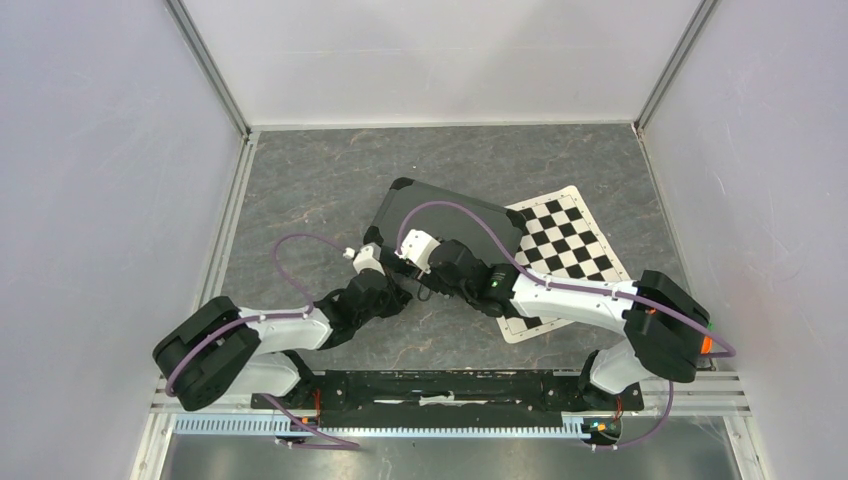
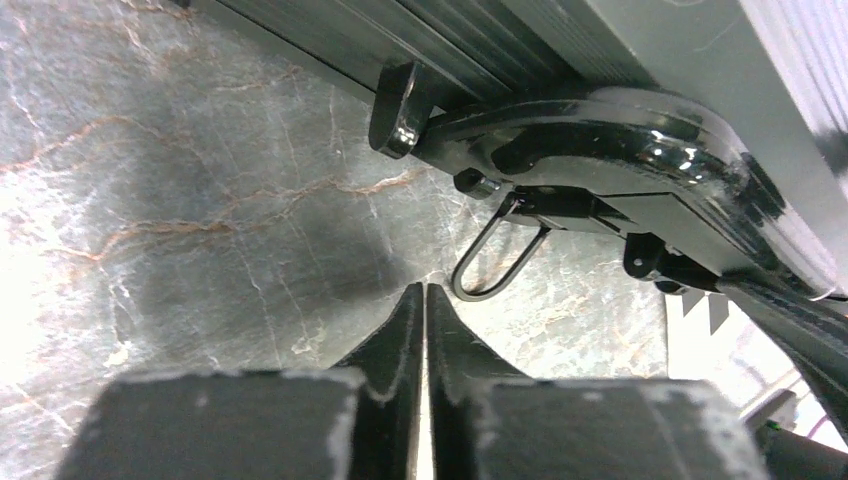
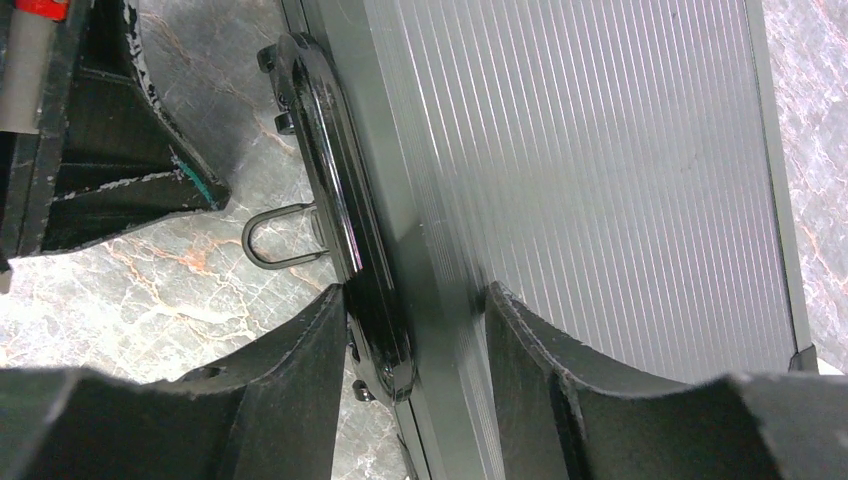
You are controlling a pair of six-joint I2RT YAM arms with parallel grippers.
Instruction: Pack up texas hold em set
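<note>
Right wrist view: my right gripper [image 3: 415, 300], jaws spread, straddles the handle [image 3: 335, 200] of the case [image 3: 580, 180] mid-table, handle running 12-to-6 — left gripper [image 2: 425, 295], jaws pressed together, has the latch loop [image 2: 485, 296] near at 1 o'clock.

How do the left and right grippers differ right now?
The left gripper is shut and empty; the right gripper is spread open. The left sits short of the wire loop; the right straddles the handle and the case rim. Both are at the closed case's handle edge.
</note>
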